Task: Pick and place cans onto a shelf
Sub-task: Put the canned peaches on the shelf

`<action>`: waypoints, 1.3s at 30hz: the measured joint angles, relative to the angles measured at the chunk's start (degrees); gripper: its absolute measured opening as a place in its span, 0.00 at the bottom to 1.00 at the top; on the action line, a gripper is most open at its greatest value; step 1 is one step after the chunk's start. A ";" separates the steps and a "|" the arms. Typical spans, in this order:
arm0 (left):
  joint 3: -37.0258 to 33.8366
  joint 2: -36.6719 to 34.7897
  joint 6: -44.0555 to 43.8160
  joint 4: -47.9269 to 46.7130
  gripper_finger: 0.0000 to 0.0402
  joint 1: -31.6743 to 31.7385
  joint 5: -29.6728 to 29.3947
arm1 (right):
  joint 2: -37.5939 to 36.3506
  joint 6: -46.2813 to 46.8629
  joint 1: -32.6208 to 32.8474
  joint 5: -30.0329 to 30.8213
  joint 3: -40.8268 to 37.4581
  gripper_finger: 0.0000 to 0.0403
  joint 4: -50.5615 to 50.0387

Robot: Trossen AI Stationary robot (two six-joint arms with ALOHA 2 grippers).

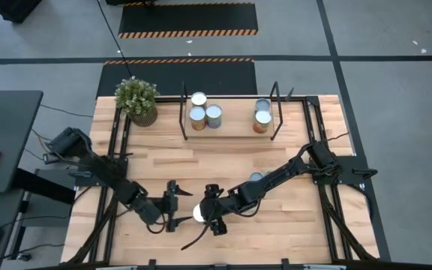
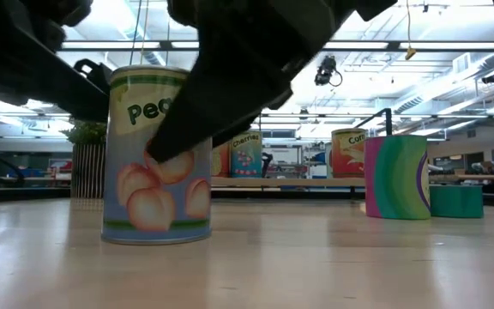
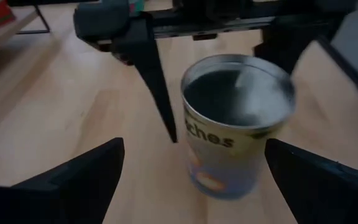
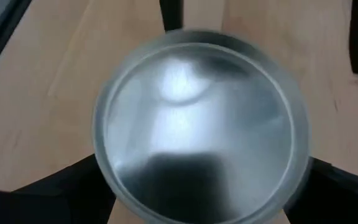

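A peaches can (image 1: 199,214) (image 2: 157,154) stands upright on its base near the table's front edge. My right gripper (image 1: 210,214) (image 4: 207,168) is open over it, slanting down, one finger on each side of the can's top (image 4: 197,118). In the left wrist view, bare table shows between one right finger (image 3: 157,93) and the can's wall. My left gripper (image 1: 177,204) (image 3: 194,146) is open just left of the can, pointing at it, its fingers short of the can's label (image 3: 229,149). On the shelf (image 1: 235,127) at the far edge stand several cans (image 1: 205,112).
A potted plant (image 1: 136,100) stands at the far left beside the shelf. Another can (image 1: 256,178) sits partly under my right arm. The low view shows a striped can (image 2: 397,176) and a low teal can (image 2: 457,202) to the right.
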 joint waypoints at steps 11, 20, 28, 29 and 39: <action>1.47 0.86 -0.66 -3.41 0.99 1.16 -1.86 | -0.31 -0.89 -0.57 -0.18 0.02 0.81 0.73; -1.80 -7.39 3.55 -4.71 0.99 1.33 0.65 | -9.84 -5.08 -4.36 5.29 0.02 0.79 -9.34; -11.39 -18.49 5.99 3.27 0.99 4.29 0.90 | -19.71 -12.52 -12.39 7.94 0.02 0.79 -14.65; -12.31 -19.67 6.01 3.44 0.99 4.68 0.76 | -20.66 -13.43 -13.69 7.96 0.02 0.79 -14.79; -20.75 -29.65 8.89 8.46 0.99 8.30 0.25 | -21.25 -20.81 -26.42 4.06 0.02 0.79 -15.79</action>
